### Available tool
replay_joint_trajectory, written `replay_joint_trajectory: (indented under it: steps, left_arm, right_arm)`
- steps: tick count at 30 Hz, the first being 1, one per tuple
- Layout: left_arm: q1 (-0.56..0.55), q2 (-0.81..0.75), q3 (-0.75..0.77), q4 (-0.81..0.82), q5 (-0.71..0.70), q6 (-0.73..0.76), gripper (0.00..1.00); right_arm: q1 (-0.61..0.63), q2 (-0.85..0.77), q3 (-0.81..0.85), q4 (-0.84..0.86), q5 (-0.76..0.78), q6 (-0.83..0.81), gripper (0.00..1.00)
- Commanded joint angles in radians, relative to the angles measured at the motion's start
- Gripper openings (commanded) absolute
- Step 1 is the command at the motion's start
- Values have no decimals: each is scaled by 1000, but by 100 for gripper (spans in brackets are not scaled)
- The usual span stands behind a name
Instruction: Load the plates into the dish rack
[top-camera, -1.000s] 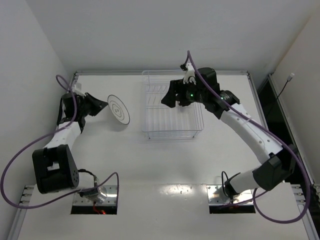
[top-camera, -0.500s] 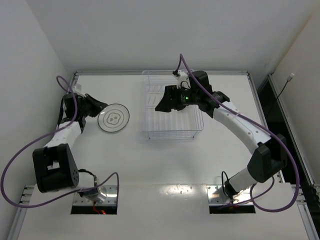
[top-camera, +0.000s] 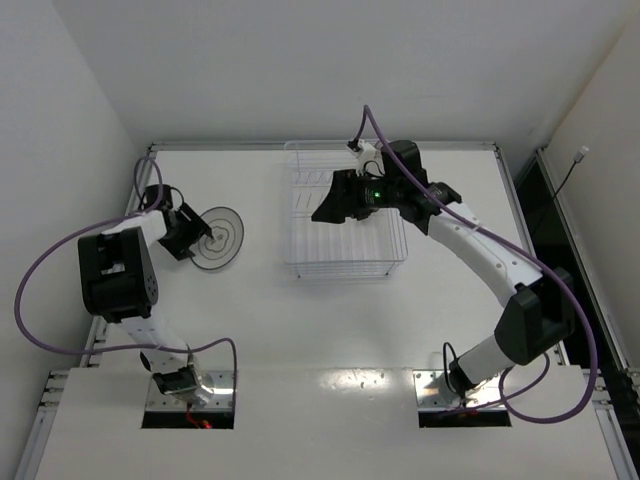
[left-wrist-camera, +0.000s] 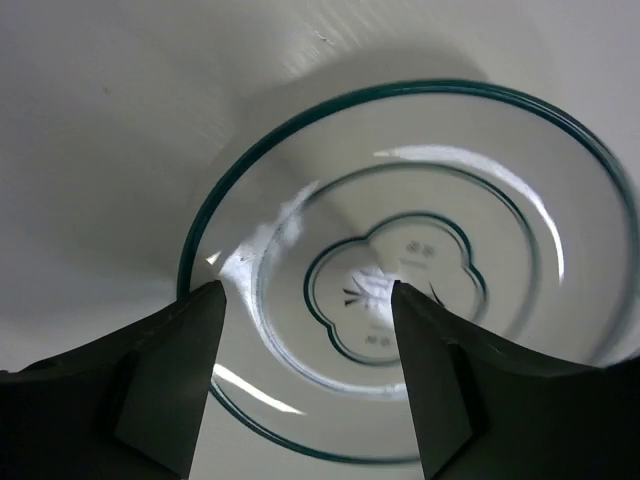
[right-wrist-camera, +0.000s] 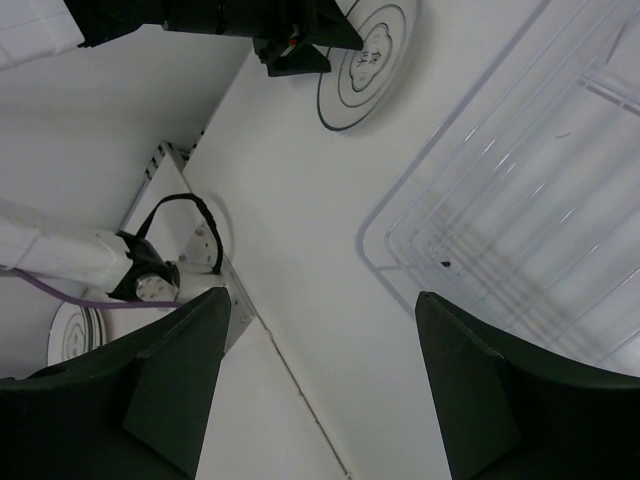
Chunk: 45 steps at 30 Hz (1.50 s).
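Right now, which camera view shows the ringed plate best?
The left wrist view: the ringed plate fills the frame, its rings and centre mark clear. The top external view shows it small and partly covered. The right wrist view shows it small, partly behind the left pincer.

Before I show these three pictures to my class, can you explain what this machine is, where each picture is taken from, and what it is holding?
This is a robot with a left arm and a right arm, bolted to a white table. The wide picture comes from a fixed camera above and behind the arms. The other two come from a small camera on each wrist, looking past that arm's own two fingers. One ringed plate lies on the table by the left hand, whose fingers are open and grip nothing. The right hand hangs open and empty over the clear rack. I see no plate in the rack.
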Motion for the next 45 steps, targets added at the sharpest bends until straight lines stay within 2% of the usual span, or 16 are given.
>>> replay_joint_trajectory:
  steps: [1, 6, 9, 11, 13, 16, 20, 24, 28, 30, 34, 40, 41, 44, 45]
  left_arm:
    - [13, 39, 38, -79, -72, 15, 65]
    - [13, 119, 47, -67, 40, 28, 65]
    - [13, 128, 48, -67, 52, 28, 65]
    - [13, 95, 48, -56, 52, 28, 65]
    - [13, -13, 29, 11, 52, 28, 65]
    - [13, -179, -29, 88, -6, 18, 65]
    - [13, -303, -61, 75, -142, 8, 65]
    - [13, -312, -61, 16, -262, -17, 65]
    - [13, -181, 3, -100, -313, -17, 65]
    - [40, -125, 15, -113, -270, -17, 65]
    - [100, -33, 5, -70, -66, -5, 63]
    - [109, 79, -6, -5, 152, 37, 61]
    - [109, 100, -6, 27, 243, 37, 60]
    - [109, 208, -28, 99, 386, 25, 52]
    - [109, 231, -41, 126, 490, 25, 42]
  right_arm:
    - [-15, -15, -10, 52, -39, -6, 72]
    - [-24, -15, -20, 52, -48, -15, 72]
    - [-33, -24, -30, 52, -57, -15, 72]
    - [-33, -24, -41, 52, -57, -15, 72]
    - [-42, -33, -41, 52, -57, -15, 72]
    - [-42, -33, -50, 52, -66, -15, 72]
    - [-42, -33, -50, 52, -66, -15, 72]
    - [-42, -24, -50, 52, -75, -15, 72]
    - [-42, -24, -50, 52, -76, -15, 72]
    - [-42, -24, -50, 52, -76, -15, 72]
    - [-42, -24, -50, 52, -76, -15, 72]
    - [-51, -24, -50, 43, -76, -25, 72]
    - [-62, -24, -50, 43, -76, -25, 72]
    - [-62, -24, -50, 43, -85, -25, 72]
    - [-62, -24, -50, 43, -85, -25, 72]
